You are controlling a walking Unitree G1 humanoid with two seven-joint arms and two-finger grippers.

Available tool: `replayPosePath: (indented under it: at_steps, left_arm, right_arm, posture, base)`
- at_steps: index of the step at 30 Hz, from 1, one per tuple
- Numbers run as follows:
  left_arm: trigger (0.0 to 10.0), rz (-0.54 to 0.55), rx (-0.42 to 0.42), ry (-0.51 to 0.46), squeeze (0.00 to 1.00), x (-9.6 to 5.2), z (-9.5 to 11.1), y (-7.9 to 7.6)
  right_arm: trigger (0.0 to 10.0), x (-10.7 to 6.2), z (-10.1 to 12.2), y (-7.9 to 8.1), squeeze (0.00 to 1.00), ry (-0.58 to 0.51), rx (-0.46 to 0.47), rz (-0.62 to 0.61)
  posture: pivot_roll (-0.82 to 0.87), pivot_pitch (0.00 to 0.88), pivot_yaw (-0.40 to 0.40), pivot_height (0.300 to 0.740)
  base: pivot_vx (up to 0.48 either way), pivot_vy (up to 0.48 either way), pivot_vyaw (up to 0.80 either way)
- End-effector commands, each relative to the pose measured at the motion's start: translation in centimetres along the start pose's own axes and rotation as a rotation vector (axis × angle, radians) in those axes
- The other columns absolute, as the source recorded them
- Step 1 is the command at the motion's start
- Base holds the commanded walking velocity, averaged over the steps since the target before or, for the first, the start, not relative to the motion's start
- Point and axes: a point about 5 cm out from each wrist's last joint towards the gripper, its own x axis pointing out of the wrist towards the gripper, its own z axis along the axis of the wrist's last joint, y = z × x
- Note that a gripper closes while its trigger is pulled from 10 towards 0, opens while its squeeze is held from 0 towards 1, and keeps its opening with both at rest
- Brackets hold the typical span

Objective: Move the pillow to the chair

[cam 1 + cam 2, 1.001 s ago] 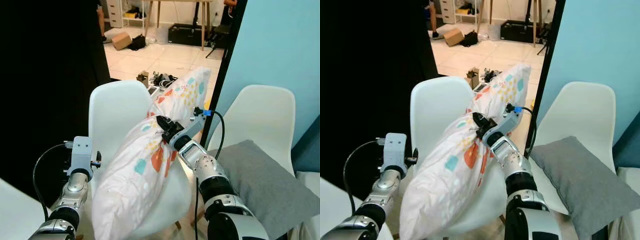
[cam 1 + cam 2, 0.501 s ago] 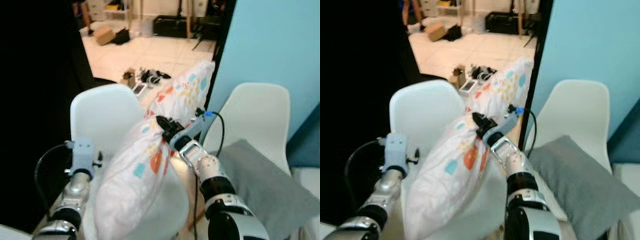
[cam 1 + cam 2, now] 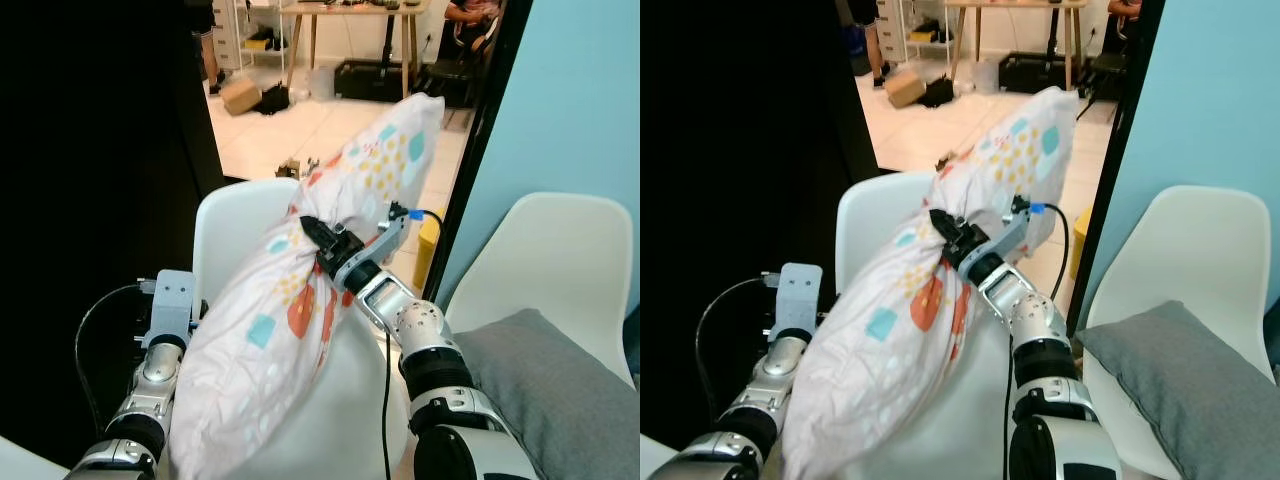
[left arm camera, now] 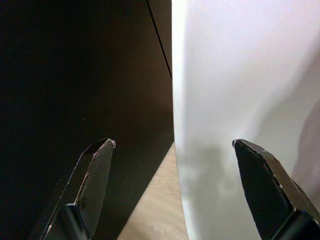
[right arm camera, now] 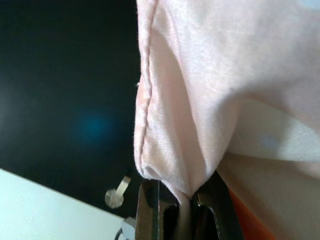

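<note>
Target chair: the white moulded plastic chair (image 3: 240, 215) is standing directly ahead, its backrest rising behind the pillow and its seat lying under the pillow's lower end.
Second chair: another white plastic chair (image 3: 560, 255) is standing on the right with a grey fabric cushion (image 3: 560, 385) lying on its seat; it is playing no part here.
Pillow: the long white pillow with coloured patches (image 3: 290, 330) is hanging slantwise over the white chair, upper corner pointing toward the doorway, lower end sagging toward the seat; whether it is already touching the seat cannot be told.
Right tool (image 3: 312, 233): it is pinching a fold of the pillow's cover tight between its black fingers, as the right wrist view is showing close up.
Left tool (image 4: 172, 165): it is waiting low beside the chair's left edge, fingers spread wide and gripping nothing.
Progress: the carrying part is looking finished, the pillow being over the chair.
Remaining: lowering the pillow fully onto the seat, letting go, and drawing the right arm back.
</note>
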Motion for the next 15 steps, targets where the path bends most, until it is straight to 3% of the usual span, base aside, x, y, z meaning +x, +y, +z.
replayPosePath:
  at_steps: [1,5,9,15]
  left_arm:
    - [10.0,-0.002,0.012,0.023,0.00,-0.2,-0.5,0.0]
    - [10.0,-0.011,0.026,0.028,0.00,-0.3,-0.7,-0.3]
    - [10.0,-0.016,0.033,0.028,0.00,-0.3,-0.7,-0.5]
    - [10.0,-0.020,0.038,0.031,0.00,-0.4,-0.7,-0.6]
  right_arm:
    - [10.0,0.4,-2.4,0.5,0.00,0.033,0.066,0.034]
    - [10.0,-0.5,-3.8,-1.7,0.00,0.099,0.069,-0.071]
    - [10.0,-1.0,-4.9,-2.7,0.00,0.139,0.093,-0.109]
    - [10.0,-0.8,-5.1,-2.4,0.00,0.140,0.142,-0.086]
  posture:
    - [-0.08,0.041,0.041,0.719]
    - [-0.08,0.040,0.037,0.699]
    - [-0.07,0.037,0.032,0.684]
    - [-0.07,0.033,0.027,0.659]
  base:
    - [0.000,0.000,0.00]
    - [0.000,0.000,0.00]
    - [0.000,0.000,0.00]
    - [0.000,0.000,0.00]
